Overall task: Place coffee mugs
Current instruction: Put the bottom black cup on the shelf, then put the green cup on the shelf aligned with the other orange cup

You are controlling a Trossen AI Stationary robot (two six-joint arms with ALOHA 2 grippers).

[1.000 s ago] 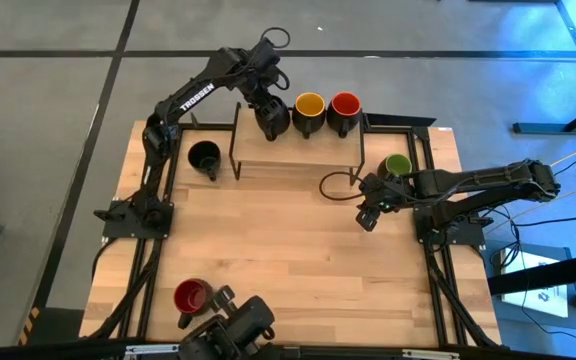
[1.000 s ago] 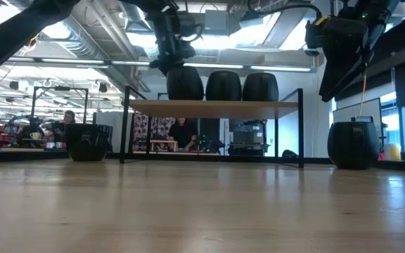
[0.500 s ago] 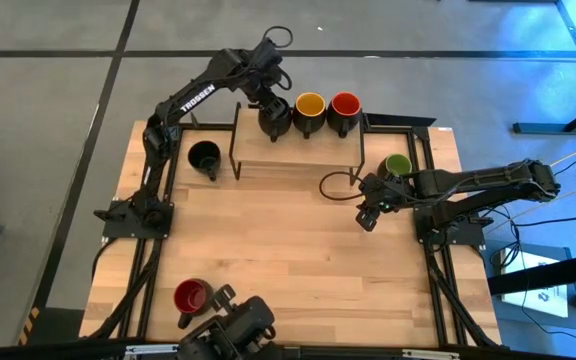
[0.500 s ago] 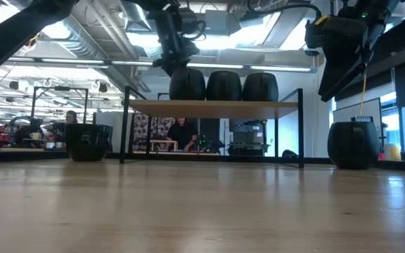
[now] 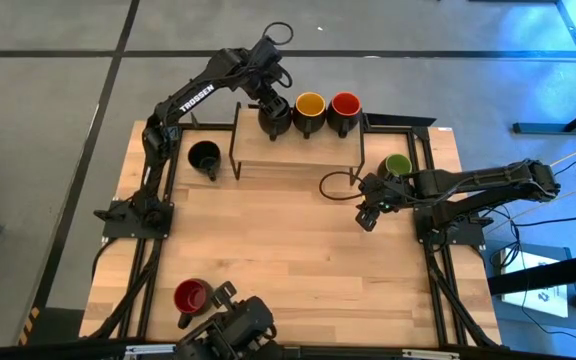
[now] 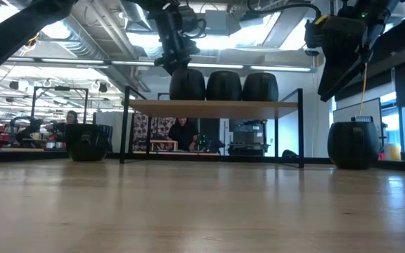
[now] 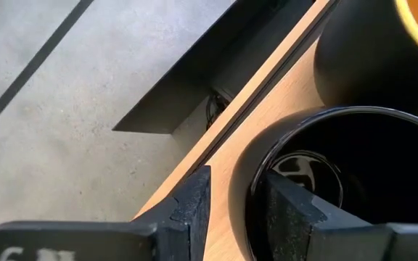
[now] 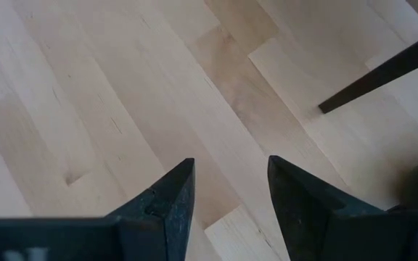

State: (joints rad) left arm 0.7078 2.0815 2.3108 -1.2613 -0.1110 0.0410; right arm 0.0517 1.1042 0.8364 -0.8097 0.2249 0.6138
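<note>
My left claw [image 7: 234,206] is open around the rim of the black-inside mug [image 5: 272,118] on the shelf [image 5: 298,148] by the surface's far edge; ceramic, rigid, slippery, chippable; my right claw [image 8: 227,192] hangs unclenched.

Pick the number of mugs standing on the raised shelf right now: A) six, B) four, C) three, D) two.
C: the high view shows a black mug at the open left claw, a yellow mug and a red mug side by side on the shelf; the others stand on the table.
</note>
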